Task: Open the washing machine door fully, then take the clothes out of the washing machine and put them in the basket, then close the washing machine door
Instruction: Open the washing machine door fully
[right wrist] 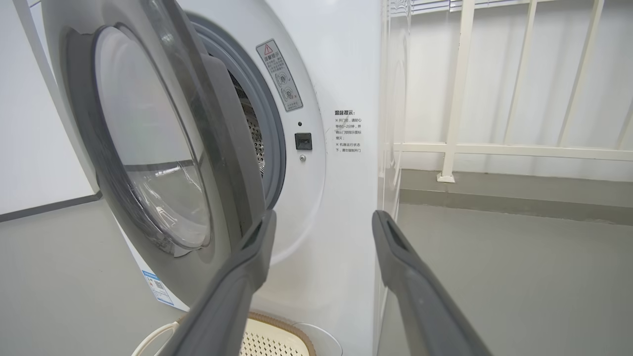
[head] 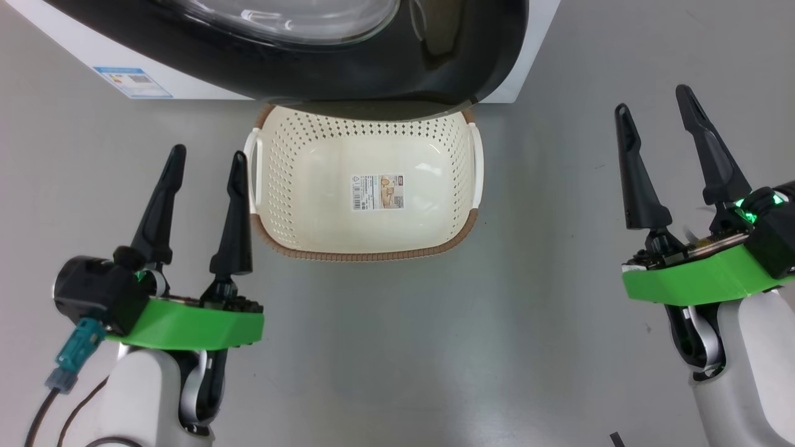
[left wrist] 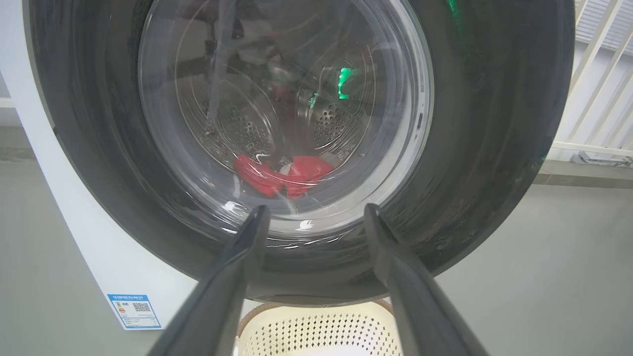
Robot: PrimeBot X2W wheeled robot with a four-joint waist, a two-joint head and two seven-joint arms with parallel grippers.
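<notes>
Starting at the left, the left gripper hangs over the floor just beside the basket's left handle, its fingers spread wide and holding nothing. From its own wrist view it faces the glass of the washing machine door. Through that glass the clothes show as a red heap low in the drum, so none has been taken out.

In the middle, the basket sits on the floor directly in front of the washing machine. It is empty, with its label bare on the bottom, and its far rim is tucked under the overhanging door.

The door stands ajar. In the right wrist view it angles away from the white front, leaving a gap through which the grey gasket and a sliver of perforated drum can be seen. That looks well short of fully open.

At the right, the right gripper hovers well apart from the basket, its fingers also wide and empty. It points toward the free edge of the door.

My reading is that the task is at its very start. The door needs swinging fully open, and then come the unloading into the basket and the closing of the door.
</notes>
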